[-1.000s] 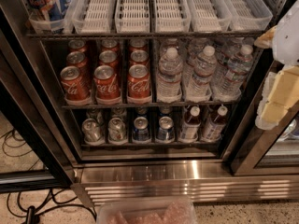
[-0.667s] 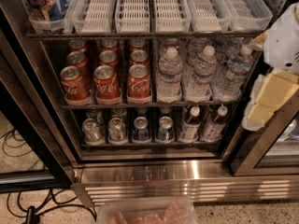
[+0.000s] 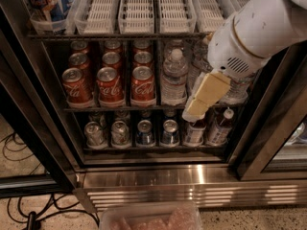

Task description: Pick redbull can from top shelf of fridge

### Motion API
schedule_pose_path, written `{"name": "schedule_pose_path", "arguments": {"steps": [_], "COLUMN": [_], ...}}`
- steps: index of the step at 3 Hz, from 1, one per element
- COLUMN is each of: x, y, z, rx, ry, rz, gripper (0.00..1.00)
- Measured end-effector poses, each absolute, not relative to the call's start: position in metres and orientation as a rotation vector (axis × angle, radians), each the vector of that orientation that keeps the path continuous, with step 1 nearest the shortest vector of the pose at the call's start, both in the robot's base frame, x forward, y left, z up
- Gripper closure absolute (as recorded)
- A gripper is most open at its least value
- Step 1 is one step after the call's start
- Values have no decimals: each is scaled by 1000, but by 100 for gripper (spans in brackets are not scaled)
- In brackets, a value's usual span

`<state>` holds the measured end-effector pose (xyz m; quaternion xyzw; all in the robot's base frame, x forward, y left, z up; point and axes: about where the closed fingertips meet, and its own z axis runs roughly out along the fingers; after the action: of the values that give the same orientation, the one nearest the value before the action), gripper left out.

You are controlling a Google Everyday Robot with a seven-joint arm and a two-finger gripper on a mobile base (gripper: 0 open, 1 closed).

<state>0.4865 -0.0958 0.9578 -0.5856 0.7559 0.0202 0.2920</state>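
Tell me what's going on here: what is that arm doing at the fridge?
A robot arm extends from the right into the open fridge. Its gripper hangs in front of the water bottles on the middle shelf. The redbull can stands untouched at the far left of the top shelf, well away from the gripper.

White Coca-Cola script reads across the three front red cans [image 3: 110, 85]; claw [image 3: 193, 114] hangs just right of them, before the water bottles [image 3: 173, 78]; nothing else legible
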Motion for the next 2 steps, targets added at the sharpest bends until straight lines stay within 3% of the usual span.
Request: {"name": "schedule_pose_path", "arguments": {"steps": [2], "x": [485], "y": [-81], "z": [958], "rx": [-1519], "ry": [1989], "rz": [55], "gripper": [0]}}
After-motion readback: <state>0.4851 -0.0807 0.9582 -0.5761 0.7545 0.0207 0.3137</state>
